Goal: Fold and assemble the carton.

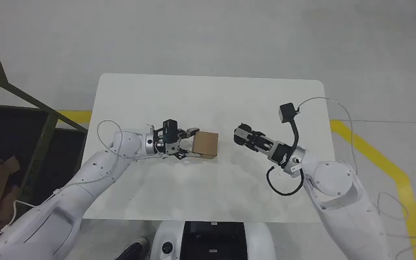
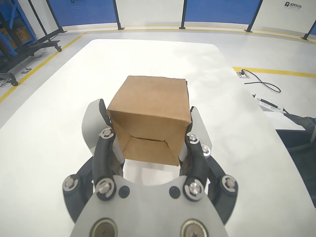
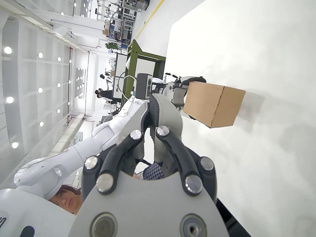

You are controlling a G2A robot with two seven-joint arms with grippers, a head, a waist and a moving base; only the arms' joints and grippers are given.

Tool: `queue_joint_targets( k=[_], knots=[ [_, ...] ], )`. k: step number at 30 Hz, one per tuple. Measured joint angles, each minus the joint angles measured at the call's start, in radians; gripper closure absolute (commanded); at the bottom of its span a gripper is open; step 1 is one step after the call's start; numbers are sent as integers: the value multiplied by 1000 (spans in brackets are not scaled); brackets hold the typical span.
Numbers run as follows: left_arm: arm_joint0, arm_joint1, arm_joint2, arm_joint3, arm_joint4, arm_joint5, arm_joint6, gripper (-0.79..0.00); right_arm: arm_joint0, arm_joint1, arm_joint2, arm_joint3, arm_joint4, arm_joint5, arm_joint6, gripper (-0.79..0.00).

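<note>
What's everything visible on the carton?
The carton is plain brown cardboard, erected into a box shape. Its open end faces the left gripper, whose fingers clamp two opposite side walls; the far end's flaps are folded shut, a seam showing inside. It lies sideways near the white table's middle; table contact unclear.

Left jaws grip the carton (image 1: 207, 144) on the table (image 1: 195, 97); right jaws are shut.

A white rectangular table with rounded corners (image 1: 260, 97) stands on a smooth grey floor (image 1: 195, 32) marked with yellow lines (image 2: 284, 72). Blue perforated partition panels on black posts (image 2: 148, 8) stand behind it. A thin black cable (image 2: 265, 83) lies on the floor. Round white lamps (image 3: 8, 49) shine in the gridded ceiling.
</note>
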Motion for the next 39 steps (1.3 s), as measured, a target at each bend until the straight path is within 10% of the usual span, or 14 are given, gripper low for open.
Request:
queue_joint_targets(
  k=[8, 11, 24, 39],
  knots=[
    [-52, -34, 65, 90, 95, 52, 50, -391, -53, 5, 30, -24, 3, -2, -17, 0],
    [-65, -39, 71, 119, 110, 55, 70, -785, -63, 5, 31, -27, 4, -6, -23, -40],
    [-72, -1, 3, 54, 139, 92, 181, -785, -51, -3, -6, -6, 0, -22, -64, -169],
    [106, 160, -357, -200, -4, 4, 62, -785, 26, -6, 23, 199, -294, -184, -287, -182]
  ],
)
